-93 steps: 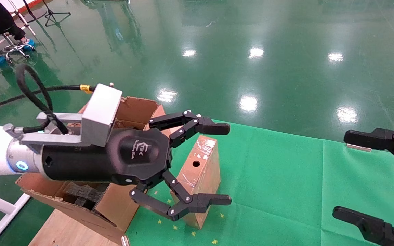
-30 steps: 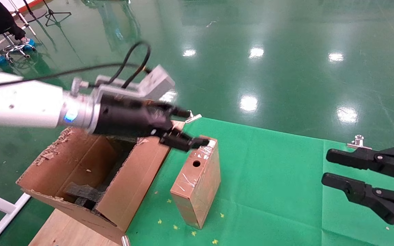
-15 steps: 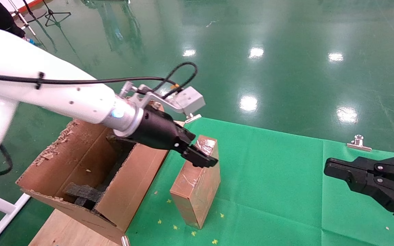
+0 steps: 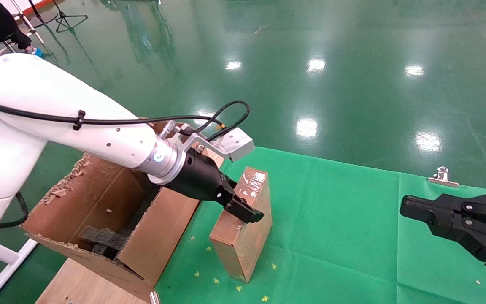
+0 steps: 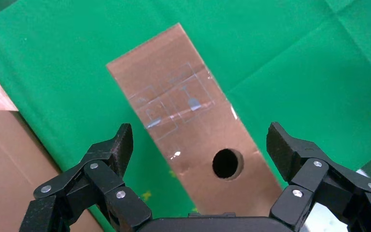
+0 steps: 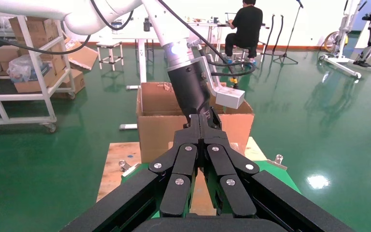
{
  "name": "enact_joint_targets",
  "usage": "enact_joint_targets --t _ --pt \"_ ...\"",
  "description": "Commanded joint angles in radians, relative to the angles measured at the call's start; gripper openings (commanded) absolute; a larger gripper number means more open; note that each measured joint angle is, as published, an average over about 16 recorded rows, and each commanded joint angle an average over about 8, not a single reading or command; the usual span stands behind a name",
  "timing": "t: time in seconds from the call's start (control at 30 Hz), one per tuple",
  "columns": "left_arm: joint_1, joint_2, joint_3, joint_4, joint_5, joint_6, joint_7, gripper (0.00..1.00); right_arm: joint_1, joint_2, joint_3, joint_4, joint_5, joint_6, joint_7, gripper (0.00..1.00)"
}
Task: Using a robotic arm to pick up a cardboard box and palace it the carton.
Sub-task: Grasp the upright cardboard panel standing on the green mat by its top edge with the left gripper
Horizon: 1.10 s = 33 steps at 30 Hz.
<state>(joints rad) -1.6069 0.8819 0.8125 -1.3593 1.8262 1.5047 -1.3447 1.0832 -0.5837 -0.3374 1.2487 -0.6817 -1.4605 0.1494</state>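
Cardboard box (image 4: 243,219) stands beside carton (image 4: 112,219); left gripper (image 5: 200,145) spread astride it, not yet pinching; right gripper (image 4: 458,219) parked, fingers pressed together.

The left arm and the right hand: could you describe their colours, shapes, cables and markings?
The robotic arm is glossy white and rounded, with a black cable tied along it, a silver ring with a small blue light, and a silver wrist block. The left hand has a black body and black jointed fingers with silver rivets. The right hand shows the same black links with silver rivets.
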Motion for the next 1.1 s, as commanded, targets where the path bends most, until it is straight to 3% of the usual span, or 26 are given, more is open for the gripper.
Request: enact_joint_targets --t 0.03,0.13,0.2,0.23,0.37,0.43,1.1 --pt "-0.001 -0.002 0.004 0.0 0.003 0.0 0.004 1.0 0.0 0.0 0.0 0.0 0.0 0.0 0.0 0.36" --pt "-0.008 -0.001 0.016 0.0 0.011 0.011 0.021 0.98 0.0 0.0 0.0 0.0 0.0 0.0 0.0 0.73" --pt "-0.011 0.0 0.02 0.0 0.015 0.015 0.026 0.78 0.0 0.0 0.0 0.0 0.0 0.0 0.0 0.96" --pt "-0.013 0.0 0.023 0.0 0.017 0.018 0.029 0.66 0.0 0.0 0.0 0.0 0.0 0.0 0.0 1.0" --pt "-0.012 -0.001 0.02 0.0 0.015 0.017 0.023 0.16 0.0 0.0 0.0 0.0 0.0 0.0 0.0 1.0" --pt "-0.01 -0.001 0.018 0.0 0.013 0.015 0.021 0.0 0.0 0.0 0.0 0.0 0.0 0.0 0.0 1.0" --pt "-0.004 -0.002 0.008 0.003 0.004 0.005 0.012 0.0 0.0 0.0 0.0 0.0 0.0 0.0 0.0 1.0"
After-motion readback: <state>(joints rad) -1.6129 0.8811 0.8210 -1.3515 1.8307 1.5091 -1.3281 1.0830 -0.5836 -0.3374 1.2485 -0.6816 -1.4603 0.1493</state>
